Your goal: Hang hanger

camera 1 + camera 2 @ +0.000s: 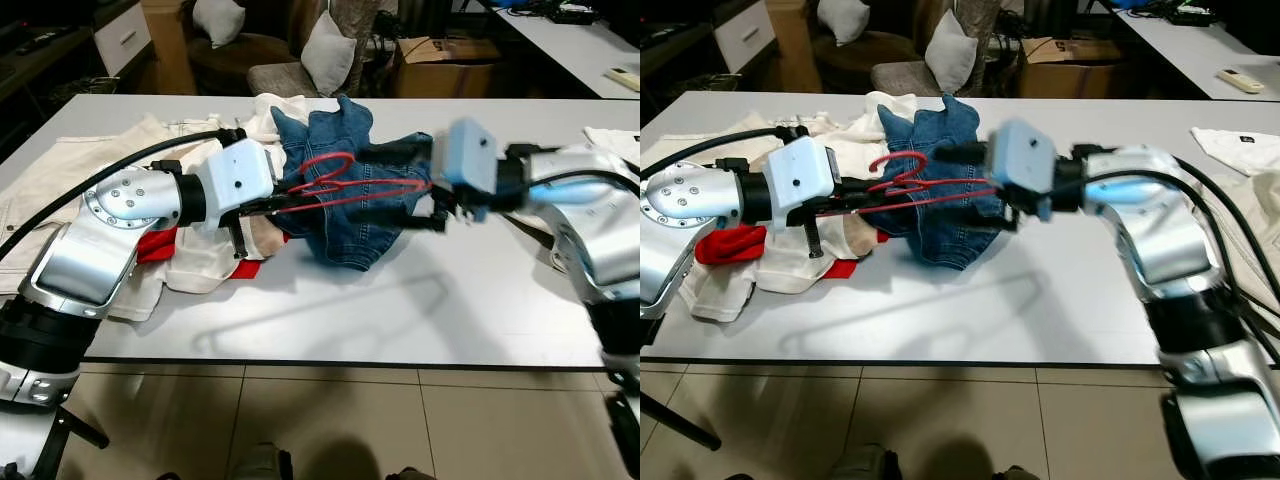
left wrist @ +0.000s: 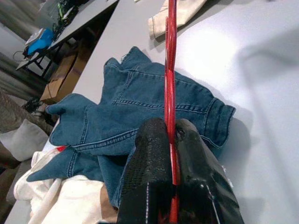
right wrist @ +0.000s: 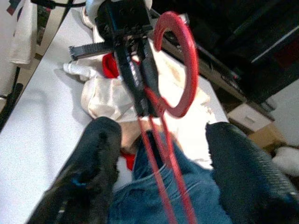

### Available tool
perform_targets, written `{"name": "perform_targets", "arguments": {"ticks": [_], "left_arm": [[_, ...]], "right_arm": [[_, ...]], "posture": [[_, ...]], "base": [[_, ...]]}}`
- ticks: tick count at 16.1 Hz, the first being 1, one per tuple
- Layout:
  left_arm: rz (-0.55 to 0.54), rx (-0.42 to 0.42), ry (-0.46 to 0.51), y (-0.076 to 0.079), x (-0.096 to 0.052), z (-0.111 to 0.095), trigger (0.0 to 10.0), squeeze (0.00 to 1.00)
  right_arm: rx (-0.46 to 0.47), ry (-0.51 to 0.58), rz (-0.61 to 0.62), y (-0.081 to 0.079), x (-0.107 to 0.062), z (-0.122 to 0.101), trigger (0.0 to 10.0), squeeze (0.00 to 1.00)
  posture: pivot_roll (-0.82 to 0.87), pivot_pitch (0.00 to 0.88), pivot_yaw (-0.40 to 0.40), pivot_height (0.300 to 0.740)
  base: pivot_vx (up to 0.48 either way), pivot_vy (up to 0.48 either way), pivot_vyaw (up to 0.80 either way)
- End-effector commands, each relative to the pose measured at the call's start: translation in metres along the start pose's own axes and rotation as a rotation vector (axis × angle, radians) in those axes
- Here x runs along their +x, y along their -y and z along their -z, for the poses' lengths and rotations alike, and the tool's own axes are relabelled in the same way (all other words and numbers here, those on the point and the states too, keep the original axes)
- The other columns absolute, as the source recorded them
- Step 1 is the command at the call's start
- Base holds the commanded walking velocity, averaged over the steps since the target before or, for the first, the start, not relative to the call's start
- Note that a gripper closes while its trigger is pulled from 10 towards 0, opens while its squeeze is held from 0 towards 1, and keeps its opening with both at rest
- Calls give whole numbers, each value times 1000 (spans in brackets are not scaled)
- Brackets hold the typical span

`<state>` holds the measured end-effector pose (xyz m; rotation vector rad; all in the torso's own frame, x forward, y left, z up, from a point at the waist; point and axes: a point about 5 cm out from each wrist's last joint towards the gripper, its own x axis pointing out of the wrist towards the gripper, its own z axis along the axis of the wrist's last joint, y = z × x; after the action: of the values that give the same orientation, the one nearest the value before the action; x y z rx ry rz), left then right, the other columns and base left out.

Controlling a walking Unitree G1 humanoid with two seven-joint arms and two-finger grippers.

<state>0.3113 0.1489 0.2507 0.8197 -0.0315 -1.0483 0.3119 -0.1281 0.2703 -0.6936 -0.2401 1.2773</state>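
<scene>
The left gripper (image 2: 170,140) clamps the red hanger (image 1: 345,185) (held level) above the denim jacket (image 1: 345,215). The right gripper (image 3: 161,135) spreads wide around its far end.

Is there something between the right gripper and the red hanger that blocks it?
Nothing visible does. The right gripper is open, its fingers on either side of the red hanger wires above the denim jacket. The left gripper is shut on the hanger's other end.

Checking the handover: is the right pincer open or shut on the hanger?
Open: the right pincer has its fingers spread either side of the red hanger.
</scene>
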Motion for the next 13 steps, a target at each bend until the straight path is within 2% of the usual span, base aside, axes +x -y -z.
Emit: {"name": "perform_targets", "arguments": {"ticks": [1, 6, 7, 8, 9, 13], "left_arm": [[6, 44, -3, -3, -2, -7, 10000, 0], [35, 89, 27, -3, -1, -17, 10000, 0], [44, 102, 31, -3, 0, -19, 10000, 0], [54, 112, 32, -2, 0, -21, 10000, 0], [62, 128, 20, -2, -1, -21, 10000, 0], [64, 149, 13, -3, -2, -22, 10000, 0]], "right_arm": [[-28, 2, -7, 3, 4, -3, 3373, 0], [-19, -34, -81, -4, 14, 10, 2902, 0], [-5, -44, -81, -4, 18, 14, 2353, 0], [1, -49, -88, -4, 20, 16, 863, 0], [10, -50, -95, -3, 23, 17, 0, 0], [51, -45, -95, 0, 26, 19, 0, 0]], "posture": [[-22, 0, 58, 705], [-24, 0, 58, 705], [-24, 0, 58, 705], [-21, 0, 60, 705], [-21, 0, 61, 705], [-18, 0, 63, 705]], "base": [[0, 0, 0], [0, 0, 0], [0, 0, 0], [0, 0, 0], [0, 0, 0], [0, 0, 0]]}}
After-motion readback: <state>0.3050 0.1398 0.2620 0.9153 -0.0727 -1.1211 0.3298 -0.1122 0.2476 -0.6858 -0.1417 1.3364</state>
